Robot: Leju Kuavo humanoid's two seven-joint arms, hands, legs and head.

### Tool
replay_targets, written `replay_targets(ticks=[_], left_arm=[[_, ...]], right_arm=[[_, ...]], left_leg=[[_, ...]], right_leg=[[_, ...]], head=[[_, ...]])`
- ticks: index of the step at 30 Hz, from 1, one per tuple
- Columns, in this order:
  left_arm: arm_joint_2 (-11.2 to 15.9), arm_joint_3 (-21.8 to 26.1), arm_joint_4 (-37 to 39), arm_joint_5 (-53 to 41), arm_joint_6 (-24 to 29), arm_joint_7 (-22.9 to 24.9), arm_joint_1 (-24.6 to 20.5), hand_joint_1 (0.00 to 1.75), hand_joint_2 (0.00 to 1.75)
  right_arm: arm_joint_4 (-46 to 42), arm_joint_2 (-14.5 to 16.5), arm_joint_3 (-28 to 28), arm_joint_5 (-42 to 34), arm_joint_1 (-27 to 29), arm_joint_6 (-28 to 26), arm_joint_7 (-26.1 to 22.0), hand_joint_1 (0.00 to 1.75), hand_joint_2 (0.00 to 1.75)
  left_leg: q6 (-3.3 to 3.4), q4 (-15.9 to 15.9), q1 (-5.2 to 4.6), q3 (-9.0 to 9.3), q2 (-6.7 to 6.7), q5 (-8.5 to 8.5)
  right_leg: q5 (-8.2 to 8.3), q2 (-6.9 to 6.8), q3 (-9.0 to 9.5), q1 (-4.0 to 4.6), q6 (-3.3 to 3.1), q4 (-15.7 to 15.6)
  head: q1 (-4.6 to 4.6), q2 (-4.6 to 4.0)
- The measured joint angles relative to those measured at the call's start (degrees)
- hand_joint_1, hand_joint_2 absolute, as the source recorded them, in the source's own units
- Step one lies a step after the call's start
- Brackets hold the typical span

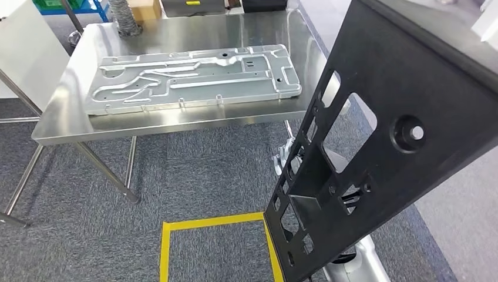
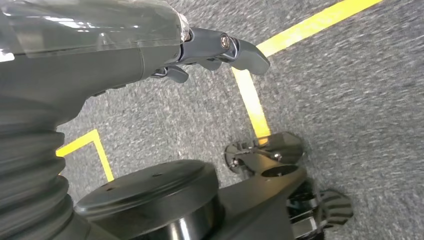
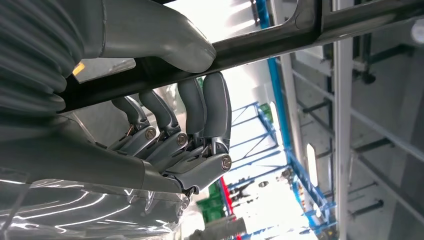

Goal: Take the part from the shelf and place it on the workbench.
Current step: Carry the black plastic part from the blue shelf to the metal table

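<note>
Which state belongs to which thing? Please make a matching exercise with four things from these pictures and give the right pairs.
Things:
1. black part
2. silver panel
3. left hand
4. yellow tape

States:
A. lies flat on the steel workbench
B. stuck on the grey carpet
C. held by the right hand, fingers wrapped around its edge
D. holds nothing, hangs over the floor

Pairs: 1-C, 2-A, 3-D, 4-B

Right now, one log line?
stage: carry | right hand: grips black part | left hand: empty, hanging | workbench: silver panel on it
</note>
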Motion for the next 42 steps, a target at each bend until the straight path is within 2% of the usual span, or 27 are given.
replay_targets(ticks=[3, 5, 7, 8, 9, 10, 12, 13, 14, 18, 20, 22, 23, 24, 25, 26, 27, 29, 30, 33, 35, 37, 38, 39, 40, 41, 42], left_arm=[[0.0, -0.1, 0.0, -0.1, 0.0, 0.0, -0.3, 0.0, 1.75], [0.0, -0.2, 0.0, -0.1, 0.0, 0.0, -0.5, 0.0, 1.75], [0.0, -0.3, 0.0, -0.2, 0.0, 0.1, -0.5, 0.0, 1.75], [0.0, -0.4, 0.0, -0.3, -0.1, 0.1, -0.4, 0.0, 1.75], [0.0, -0.5, 0.0, -0.3, -0.1, 0.1, -0.3, 0.0, 1.75], [0.0, -0.5, 0.0, -0.3, -0.1, 0.2, -0.3, 0.0, 1.75], [0.0, -0.5, 0.0, -0.3, -0.1, 0.3, -0.2, 0.0, 1.75], [0.1, -0.5, 0.0, -0.3, 0.0, 0.3, -0.2, 0.0, 1.75], [0.1, -0.5, 0.0, -0.2, 0.0, 0.3, -0.2, 0.0, 1.75], [0.2, -0.5, 0.0, 0.0, 0.1, 0.2, 0.0, 0.0, 1.75], [0.2, -0.5, 0.0, 0.1, 0.1, 0.1, -0.2, 0.0, 1.75], [0.1, -0.6, 0.0, 0.0, 0.1, 0.0, -0.3, 0.0, 1.75], [0.1, -0.6, 0.0, 0.0, 0.1, 0.0, -0.3, 0.0, 1.75], [0.1, -0.6, 0.0, 0.0, 0.1, 0.0, -0.2, 0.0, 1.75], [0.1, -0.6, 0.0, 0.0, 0.1, 0.0, -0.2, 0.0, 1.75], [0.1, -0.6, 0.0, 0.0, 0.1, 0.0, -0.1, 0.0, 1.75], [0.0, -0.6, 0.0, 0.0, 0.1, 0.0, -0.1, 0.0, 1.75], [-0.1, -0.6, 0.0, 0.0, 0.1, 0.0, -0.1, 0.0, 1.75], [-0.1, -0.6, 0.0, 0.0, 0.1, 0.0, -0.1, 0.0, 1.75], [-0.1, -0.6, 0.0, 0.0, 0.1, 0.0, -0.3, 0.0, 1.75], [-0.1, -0.6, 0.0, 0.0, 0.1, -0.1, -0.5, 0.0, 1.75], [-0.1, -0.6, 0.0, 0.0, 0.1, -0.1, -0.5, 0.0, 1.75], [-0.1, -0.6, 0.0, 0.0, 0.1, -0.1, -0.4, 0.0, 1.75], [-0.1, -0.6, 0.0, 0.0, 0.1, -0.1, -0.3, 0.0, 1.75], [-0.1, -0.6, 0.0, 0.0, 0.1, -0.1, -0.2, 0.0, 1.75], [-0.1, -0.6, 0.0, 0.0, 0.1, -0.1, -0.1, 0.0, 1.75], [0.0, -0.6, 0.0, 0.0, 0.1, -0.1, 0.0, 0.0, 1.75]], right_arm=[[-0.3, -0.1, 0.0, 0.0, 0.1, 0.0, 0.0, 1.64, 1.75], [-0.4, -0.1, 0.0, 0.0, 0.1, 0.0, -0.1, 1.64, 1.75], [-0.5, -0.2, 0.0, 0.0, 0.2, 0.0, -0.1, 1.64, 1.75], [-0.5, -0.2, 0.0, 0.0, 0.3, 0.0, -0.1, 1.64, 1.75], [-0.5, -0.2, 0.0, 0.0, 0.3, 0.0, -0.1, 1.64, 1.75], [-0.5, -0.2, 0.0, 0.0, 0.4, 0.0, -0.1, 1.64, 1.75], [-0.5, -0.2, 0.0, 0.0, 0.2, -0.2, 0.0, 1.64, 1.75], [-0.5, -0.2, 0.0, 0.1, 0.1, -0.4, 0.0, 1.64, 1.75], [-0.5, -0.2, 0.0, 0.1, -0.1, -0.7, 0.1, 1.64, 1.75], [-0.5, -0.2, 0.0, 0.0, -1.1, -1.4, 0.6, 1.64, 1.75], [-0.5, -0.2, 0.0, -0.1, -1.7, -1.5, 0.6, 1.64, 1.75], [-0.5, -0.3, 0.0, -0.2, -1.9, -1.7, 0.7, 1.64, 1.75], [-0.5, -0.3, 0.0, -0.3, -1.8, -1.8, 0.7, 1.64, 1.75], [-0.4, -0.4, 0.0, -0.3, -1.7, -1.8, 0.7, 1.64, 1.75], [-0.4, -0.4, 0.0, -0.3, -1.7, -1.8, 0.7, 1.64, 1.75], [-0.4, -0.5, 0.0, -0.3, -1.7, -1.8, 0.7, 1.64, 1.75], [-0.4, -0.5, 0.0, -0.3, -1.7, -1.8, 0.7, 1.64, 1.75], [-0.4, -0.6, 0.0, -0.3, -1.7, -1.9, 0.7, 1.64, 1.75], [-0.3, -0.6, 0.0, -0.3, -1.7, -1.9, 0.7, 1.64, 1.75], [-0.4, -0.7, 0.0, -0.3, -1.7, -1.9, 0.7, 1.64, 1.75], [-0.4, -0.8, 0.0, -0.3, -1.9, -1.9, 0.6, 1.64, 1.75], [-0.4, -0.8, 0.0, -0.3, -1.8, -1.9, 0.6, 1.64, 1.75], [-0.4, -0.8, 0.0, -0.3, -1.6, -1.9, 0.5, 1.64, 1.75], [-0.4, -0.9, 0.0, -0.3, -1.4, -1.9, 0.5, 1.64, 1.75], [-0.4, -0.9, 0.0, -0.3, -1.2, -1.9, 0.4, 1.64, 1.75], [-0.4, -0.9, 0.0, -0.3, -1.0, -1.9, 0.3, 1.64, 1.75], [-0.4, -0.9, 0.0, -0.4, -0.9, -1.9, 0.3, 1.64, 1.75]], left_leg=[[-1.07, 2.1, 0.12, -0.12, 0.09, -0.36], [-1.39, 7.7, 0.25, -3.31, 0.13, -2.21], [-1.41, 14.9, 0.26, -8.41, 0.14, -5.07], [-1.31, 16.9, 0.25, -10.37, 0.14, -5.72], [-1.11, 16.9, 0.22, -11.43, 0.14, -5.21], [-0.8, 14.8, 0.16, -11.47, 0.14, -3.38], [0.08, 7.5, -0.22, -9.78, 0.17, 2.4], [0.4, 4.5, -0.5, -9.09, 0.21, 4.07], [0.71, 2.7, -0.76, -8.63, 0.23, 5.13], [1.71, 0.8, -0.69, -7.01, 0.07, 5.3], [2.15, 0.3, -0.46, -5.71, 0.02, 4.96], [2.37, 0.3, -0.47, -4.93, -0.05, 4.18], [2.35, 0.3, -0.47, -4.46, -0.1, 3.7], [2.29, 0.3, -0.47, -3.88, -0.17, 3.17], [2.18, 0.3, -0.45, -3.14, -0.22, 2.59], [2.02, 0.3, -0.43, -2.27, -0.25, 1.92], [1.8, 0.3, -0.43, -1.42, -0.27, 1.2], [1.15, 0.4, -0.49, -0.33, -0.32, -0.14], [0.76, 0.5, -0.51, 0.04, -0.3, -0.57], [-0.2, 1.8, -0.49, 0.49, -0.12, -0.92], [-0.67, 6.4, -0.37, -1.85, -0.03, -1.76], [-1.16, 13.3, -0.25, -6.57, 0.02, -4.29], [-1.31, 15.8, -0.22, -8.89, 0.02, -5.62], [-1.31, 16.7, -0.22, -10.57, 0.02, -6.24], [-1.16, 15.7, -0.24, -11.41, 0.02, -5.66], [-0.8, 13.1, -0.31, -11.51, 0.02, -3.65], [-0.27, 9.4, -0.43, -11.2, 0.03, -0.25]], right_leg=[[-0.25, 0.33, 1.2, -0.08, -1.6, -0.3], [-0.89, 0.34, 2.13, -0.05, -2.22, -0.5], [-1.68, 0.39, 2.83, 0.13, -2.49, -0.5], [-2.13, 0.44, 3.26, 0.25, -2.56, -0.5], [-2.6, 0.51, 3.83, 0.39, -2.59, -0.5], [-3.09, 0.57, 4.5, 0.52, -2.58, -0.5], [-4.13, 0.58, 5.96, 0.73, -2.46, -0.6], [-4.57, 0.6, 6.46, 0.8, -2.28, -0.6], [-4.93, 0.61, 6.78, 0.81, -2.0, -0.8], [-5.13, 0.6, 7.07, 0.82, -0.67, 0.9], [-6.36, 0.57, 4.41, 0.71, -0.24, 5.7], [-8.98, 0.57, -0.58, 0.58, 0.17, 12.5], [-9.99, 0.56, -2.77, 0.48, 0.37, 14.8], [-10.11, 0.55, -4.11, 0.39, 0.54, 15.2], [-8.99, 0.52, -4.42, 0.31, 0.6, 13.6], [-6.63, 0.47, -3.93, 0.26, 0.56, 10.3], [-3.29, 0.38, -3.11, 0.26, 0.37, 6.5], [0.6, 0.2, -1.95, 0.56, -0.36, 1.6], [1.18, 0.2, -1.78, 0.71, -0.83, 0.9], [0.21, 0.45, -0.47, 0.66, -2.17, 0.5], [-0.59, 0.47, 1.03, 0.48, -2.73, 0.1], [-1.61, 0.46, 2.17, 0.51, -2.97, -0.1], [-2.17, 0.51, 2.76, 0.53, -2.99, -0.1], [-2.81, 0.58, 3.51, 0.56, -2.99, -0.1], [-3.52, 0.64, 4.41, 0.62, -2.97, -0.1], [-4.26, 0.68, 5.42, 0.69, -2.92, -0.1], [-5.03, 0.67, 6.39, 0.77, -2.85, -0.1]], head=[[-0.01, 0.0], [-0.02, 0.0], [-0.03, 0.0], [-0.02, 0.0], [-0.02, 0.0], [-0.02, 0.0], [-0.01, 0.0], [-0.01, 0.0], [-0.01, 0.0], [-0.01, 0.0], [-0.01, 0.0], [-0.01, 0.0], [-0.01, 0.0], [-0.01, 0.0], [-0.01, 0.0], [-0.01, 0.0], [-0.01, 0.0], [0.02, 0.0], [0.03, 0.0], [0.04, 0.0], [0.02, 0.0], [0.02, 0.0], [0.02, 0.0], [0.02, 0.0], [0.02, 0.0], [0.02, 0.0], [0.02, 0.0]])
